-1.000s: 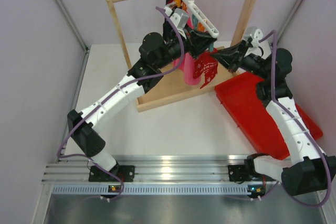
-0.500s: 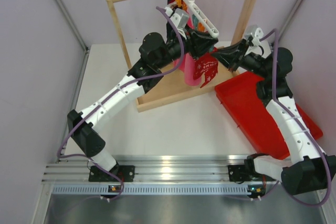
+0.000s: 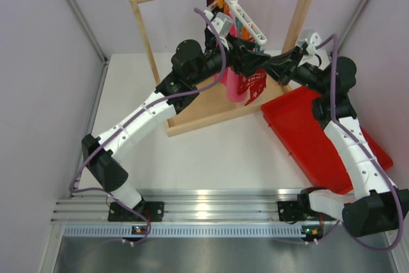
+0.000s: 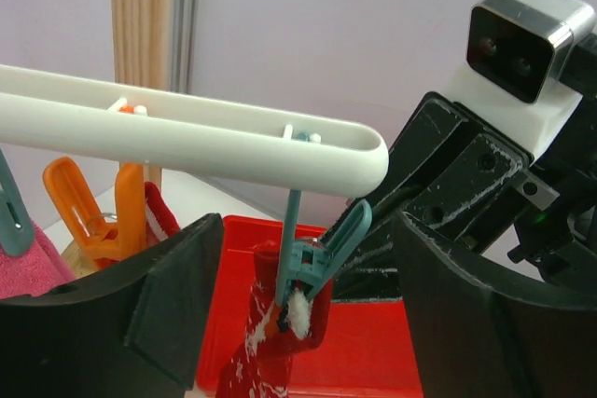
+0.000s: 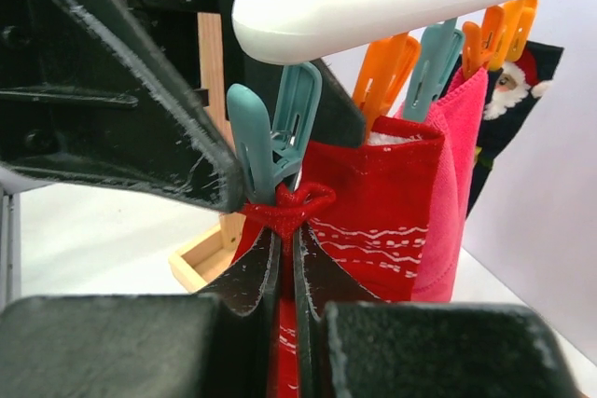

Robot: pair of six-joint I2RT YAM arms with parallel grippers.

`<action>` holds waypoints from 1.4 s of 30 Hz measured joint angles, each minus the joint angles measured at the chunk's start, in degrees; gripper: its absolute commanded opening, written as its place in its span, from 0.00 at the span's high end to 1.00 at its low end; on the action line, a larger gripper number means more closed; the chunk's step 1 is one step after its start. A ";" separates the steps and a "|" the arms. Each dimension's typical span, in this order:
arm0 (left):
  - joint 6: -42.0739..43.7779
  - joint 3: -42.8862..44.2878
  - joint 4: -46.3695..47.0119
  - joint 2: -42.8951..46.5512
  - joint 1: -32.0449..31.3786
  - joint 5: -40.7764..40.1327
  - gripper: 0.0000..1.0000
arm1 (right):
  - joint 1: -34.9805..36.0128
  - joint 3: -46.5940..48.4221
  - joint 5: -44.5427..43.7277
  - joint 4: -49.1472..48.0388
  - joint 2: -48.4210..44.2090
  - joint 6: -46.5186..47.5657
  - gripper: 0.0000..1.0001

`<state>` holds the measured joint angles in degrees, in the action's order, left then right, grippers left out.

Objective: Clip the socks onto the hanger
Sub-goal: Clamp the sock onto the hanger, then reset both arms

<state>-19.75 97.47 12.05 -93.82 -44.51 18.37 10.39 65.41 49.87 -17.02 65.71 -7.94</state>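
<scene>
The white hanger (image 3: 246, 20) hangs from the wooden rail. In the left wrist view a teal clip (image 4: 313, 253) under the hanger bar (image 4: 187, 133) is clamped on the top edge of a red sock (image 4: 280, 347). My left gripper (image 4: 308, 314) stands open, with one finger on each side of that clip and neither touching it. My right gripper (image 5: 287, 230) is shut on the same sock (image 5: 300, 204) just below the teal clip (image 5: 275, 146). A second red sock (image 5: 387, 221) hangs behind it from an orange clip (image 5: 384, 72).
A pink cloth (image 5: 464, 174) and a black cloth (image 5: 515, 100) hang further along the hanger. The red tray (image 3: 319, 139) lies under the right arm. The wooden rail frame (image 3: 192, 110) stands round the hanger, its post (image 3: 300, 14) close to the right arm.
My left gripper has opened and let go of the teal clip, which now pinches the sock. The right gripper has kept its hold and stayed almost where it was.
</scene>
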 measured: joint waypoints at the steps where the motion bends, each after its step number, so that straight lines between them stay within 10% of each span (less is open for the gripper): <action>1: 0.04 -0.02 -0.37 0.15 0.00 -0.02 0.17 | 0.00 0.24 -0.28 0.31 0.04 0.35 1.00; 8: 1.09 -6.25 -4.00 7.52 0.02 -1.51 0.05 | 0.00 1.03 -2.93 4.00 0.07 3.54 0.97; 13: 3.52 -10.27 -8.20 14.32 0.44 -3.37 0.02 | -0.04 1.09 -5.40 8.28 0.07 5.77 0.54; 28: 21.77 -12.66 -40.22 20.31 5.51 -4.61 0.02 | -1.22 1.01 -12.68 26.73 -6.23 10.99 0.01; 42: 25.35 -20.04 -53.62 40.24 31.85 -1.84 0.02 | -1.64 -6.71 -23.58 42.14 -24.85 17.49 0.00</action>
<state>5.61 77.43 -41.56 -53.58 -12.67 16.53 8.75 58.70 26.28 25.12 40.86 9.54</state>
